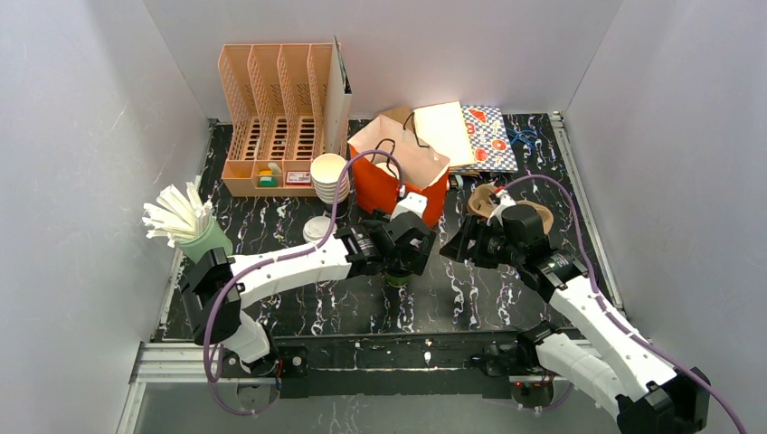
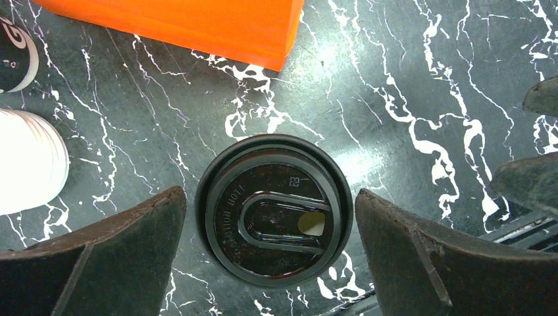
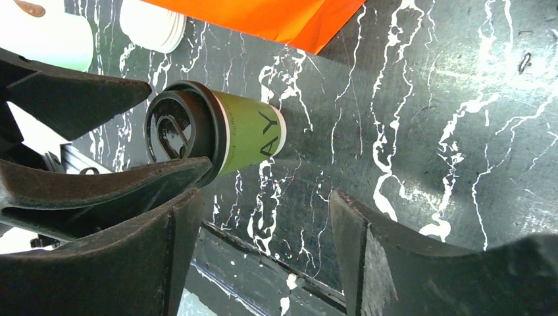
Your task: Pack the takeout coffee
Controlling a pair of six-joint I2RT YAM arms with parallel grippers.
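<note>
**Top view:** L tool (image 1: 398,264) hangs over the black-lid cup (image 1: 396,281) at mid-desk (image 1: 298,303). The cup is mostly hidden under the wrist. Orange bag (image 1: 398,176) stands open just at 12 o'clock of the cup. Stack of white cups (image 1: 330,178) is at 11, loose white lid (image 1: 317,228) at 10. R tool (image 1: 457,246) sits near at 3, pointing toward the cup. Brown cup carrier (image 1: 488,201) lies behind the R wrist, approx. 2. At the far side are a peach file rack (image 1: 276,117) at 11 and flat patterned bags (image 1: 479,136) at 1. Mint holder w/ straws (image 1: 194,231) is at 9, by the desk's L edge.

**L wrist view:** Seen straight down, the cup stands upright and the lid is seated all round. L tool is spread, w/ one finger (image 2: 112,257) at 9 and the other at 3 of the lid. A thin gap shows on each side, so nothing is pinched. Bag corner is at 12, apart from the cup. White stack is at 9–10, well off. Dark parts at the frame's 3 o'clock edge are the R tool's fingers.

**R wrist view:** R tool is spread w/ only bare desk btwn its fingers (image 3: 421,263). The cup's green wall and black lid lie beyond, at 11. L tool's two fingers flank the lid. One overlaps the rim in this view, and contact can't be told from here. Bag is at 12, white cups at 11, both past the cup.
</note>
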